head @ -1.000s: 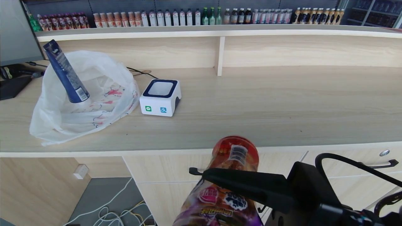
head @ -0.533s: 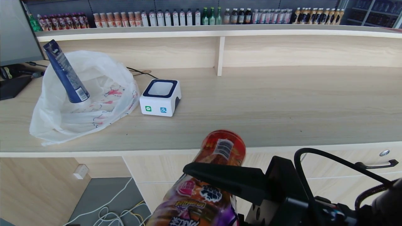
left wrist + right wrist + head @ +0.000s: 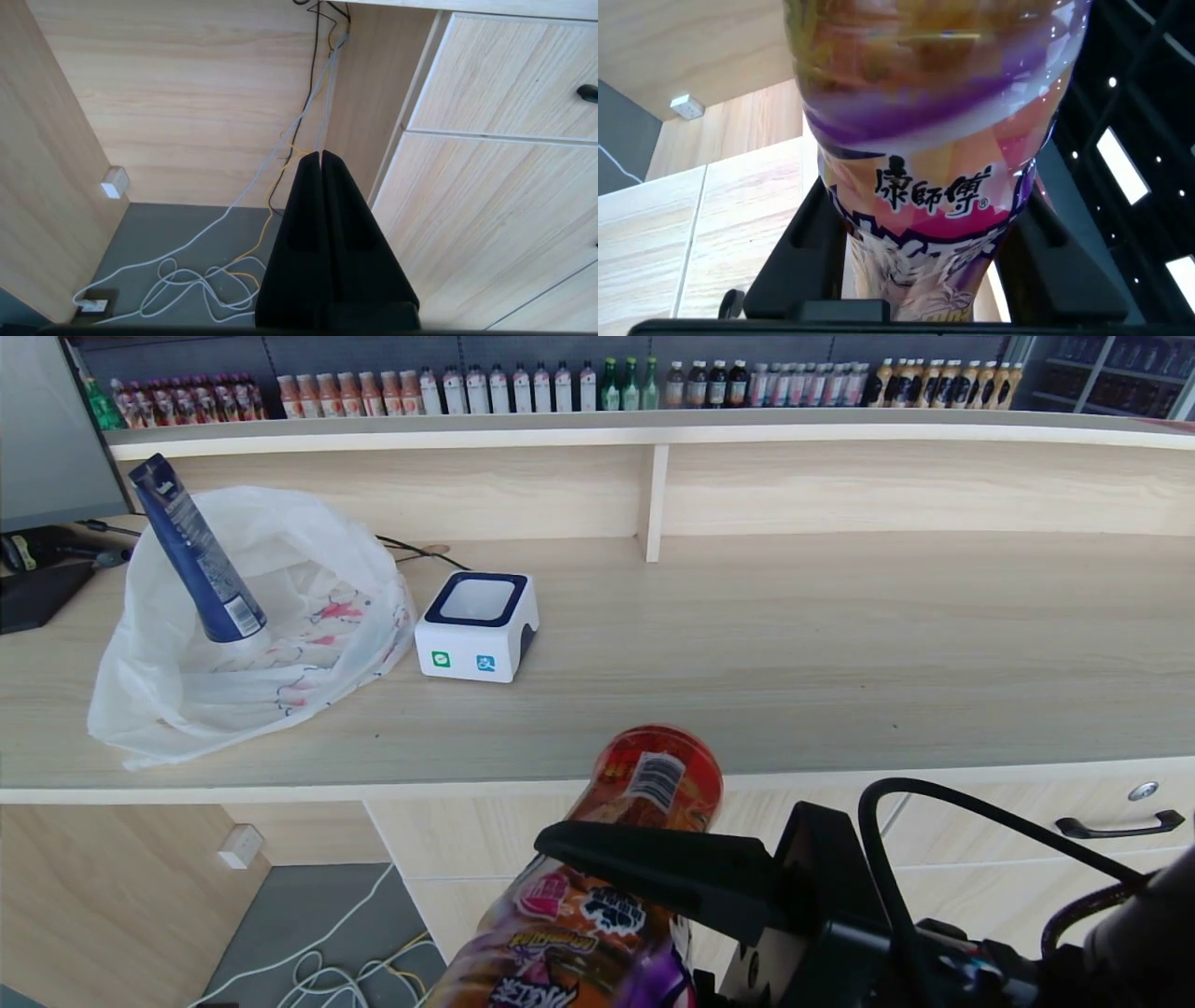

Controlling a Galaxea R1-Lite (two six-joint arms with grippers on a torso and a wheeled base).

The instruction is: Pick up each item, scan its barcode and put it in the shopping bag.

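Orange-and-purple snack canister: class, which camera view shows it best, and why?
Head view: the orange-and-purple snack canister shows its barcoded end and body in the right gripper. Right wrist view gives its label; left wrist faces cupboards.

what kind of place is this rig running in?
Most likely a shop checkout: rows of drink bottles on the shelf behind, a white barcode scanner on the wooden counter, and a plastic shopping bag beside it.
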